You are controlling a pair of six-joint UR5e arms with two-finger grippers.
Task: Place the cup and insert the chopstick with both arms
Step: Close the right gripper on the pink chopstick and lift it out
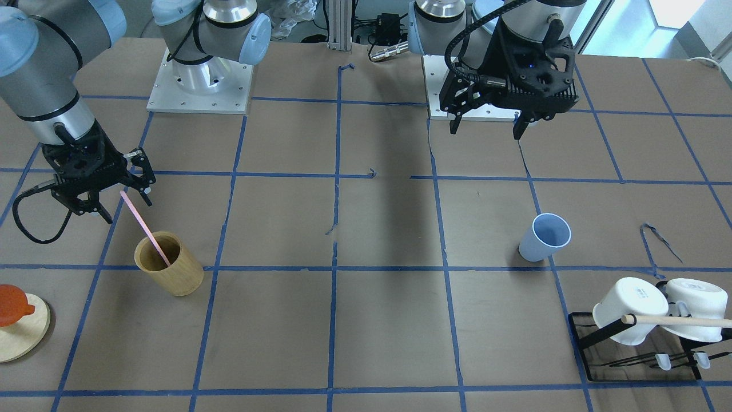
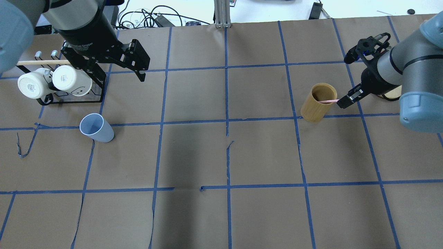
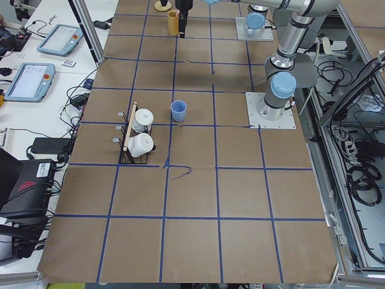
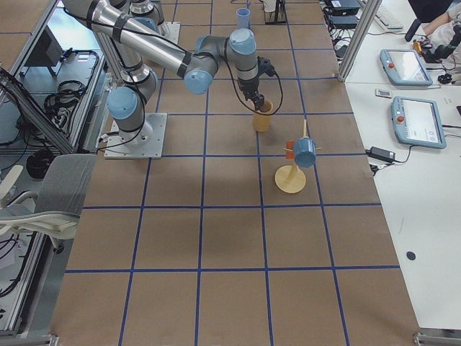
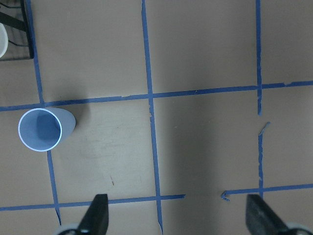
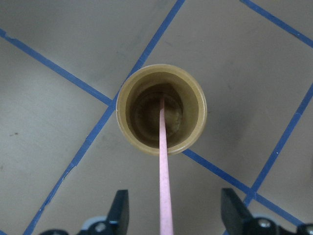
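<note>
1. At the left edge of the overhead view stands a black mug rack (image 2: 74, 101) carrying two white mugs (image 2: 71, 80) and a tan dowel (image 2: 41, 62). None of these seems to belong to the task.
2. Left pincer (image 1: 487, 130): it hangs above the tabletop (image 2: 225, 155) close to the rack, with its fingers spread wide and nothing between them.
3. Cup (image 2: 96, 128): light blue, upright and mouth up, it stands on the tabletop near the rack. It is apart from both pincers and off to one side in the left wrist view.
4. Bamboo cup (image 2: 318, 103): a tan cylinder, upright in the right half of the tabletop and well apart from the blue cup.
5. Chopstick (image 2: 328, 101): pale pink, its lower end rests inside the bamboo cup and its shaft leans out over the rim.
6. Right pincer (image 1: 129, 209): its fingers stand apart on either side of the chopstick's upper end. They straddle it but are not closed on it.
7. Progress, as judged — neither step is done. The cup has yet to be grasped and placed. The chopstick has yet to be gripped, lifted out and inserted into the cup.
</note>
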